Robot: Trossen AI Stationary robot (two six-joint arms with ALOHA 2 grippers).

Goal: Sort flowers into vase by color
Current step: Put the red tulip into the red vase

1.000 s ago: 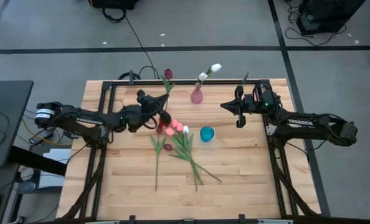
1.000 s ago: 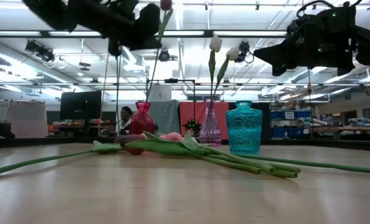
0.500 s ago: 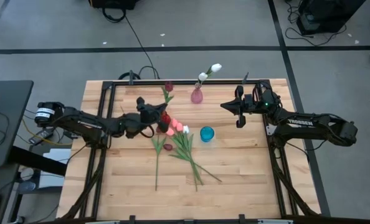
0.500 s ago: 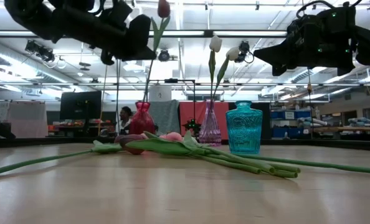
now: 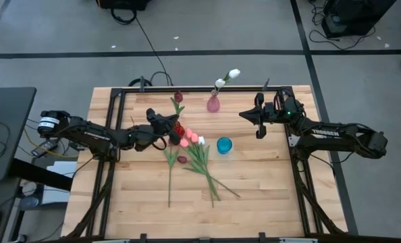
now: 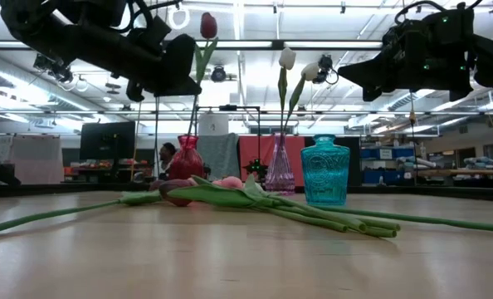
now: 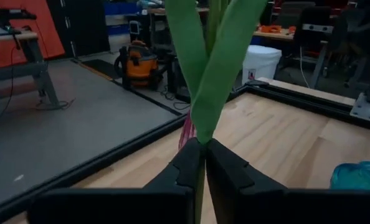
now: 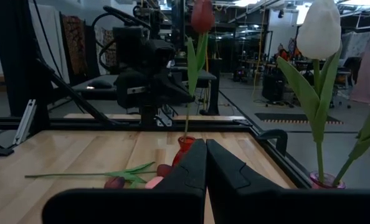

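Two arms over a bare plank table [image 5: 268,196]: left gripper [image 5: 165,120] clamped on a maroon tulip [image 5: 177,97], its thin stem already inside the red glass vase [image 6: 186,158]. Next, I judge: lower further into the narrow neck. Right gripper [image 5: 258,119] waits pinched together, empty. Loose tulips [image 5: 199,156] lie mid-table.

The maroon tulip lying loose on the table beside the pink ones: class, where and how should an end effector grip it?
Grip the maroon tulip on its thin stem, just below the head, coming straight down. It lies flat, and the bloom would crush.
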